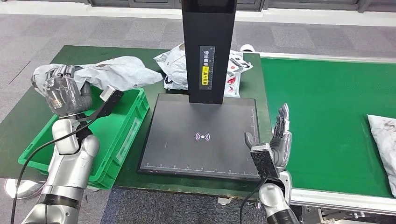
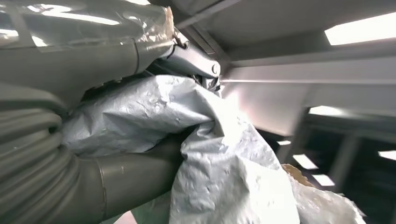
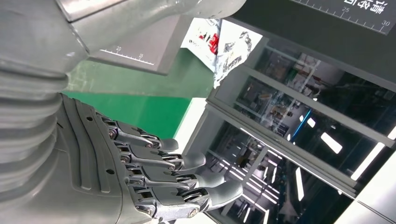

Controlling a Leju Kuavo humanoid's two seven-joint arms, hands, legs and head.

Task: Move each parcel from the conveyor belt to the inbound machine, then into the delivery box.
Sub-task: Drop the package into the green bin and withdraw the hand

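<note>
Head view: at upper left we see our left hand [image 1: 63, 93] clenched on a crumpled grey plastic parcel [image 1: 119, 72], held over the green delivery box [image 1: 116, 133]. At lower right, our right hand [image 1: 279, 140] stands released, fingers straight, beside the black inbound machine [image 1: 198, 135].

Head view was bright, evenly lit from overhead, sharp | soft shadows sat under the black scanner column [image 1: 208, 46] | left wrist view was blurred, ceiling lights smeared and blown out upper right, glare on the grey parcel [image 2: 224, 154] | right wrist view was crisp up close, lights streaked lower right.
</note>
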